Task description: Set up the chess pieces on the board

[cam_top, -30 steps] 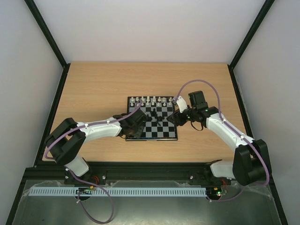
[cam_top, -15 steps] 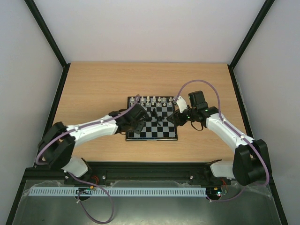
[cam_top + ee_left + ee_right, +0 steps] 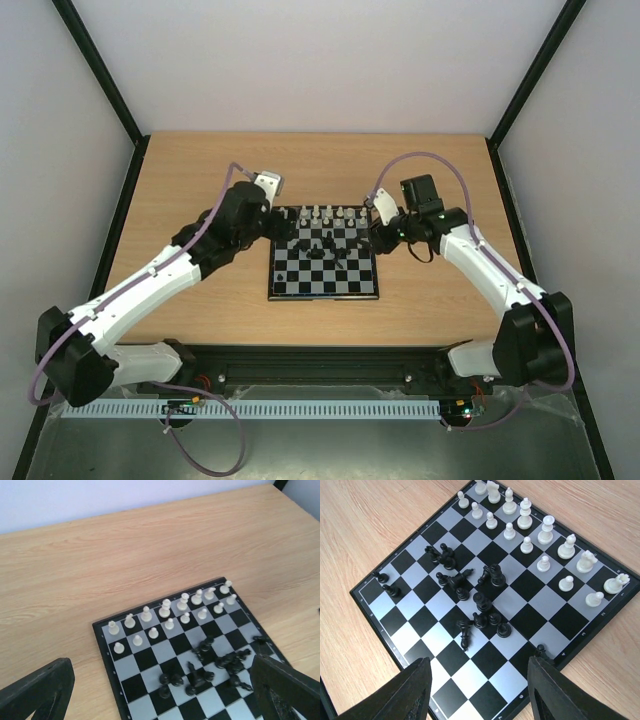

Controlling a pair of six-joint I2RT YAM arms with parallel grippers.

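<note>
The board [image 3: 300, 285] lies mid-table. White chess pieces [image 3: 322, 213] stand in two rows along its far edge; the same white rows [image 3: 167, 612] [image 3: 535, 537] show in both wrist views. Black chess pieces [image 3: 332, 248] lie jumbled mid-board, some toppled, and this black heap [image 3: 212, 665] [image 3: 475, 600] shows in both wrist views too. Two black pawns [image 3: 387, 586] stand near one edge, and another black piece lies toppled by my right finger. My left gripper [image 3: 274, 224] [image 3: 160, 700] hovers wide open over the board's far-left part, holding nothing. My right gripper [image 3: 378, 238] [image 3: 480, 695] is open and empty above the board's right side.
Bare wooden table [image 3: 200, 190] surrounds the board. Black frame posts and pale walls [image 3: 60, 150] close in both sides and the back. The arm bases sit on a black rail [image 3: 320, 360] at the near edge.
My left arm swung from the board's near-left corner up to its far-left side, and its gripper went from shut to wide open. The right gripper shifted slightly toward the far edge.
</note>
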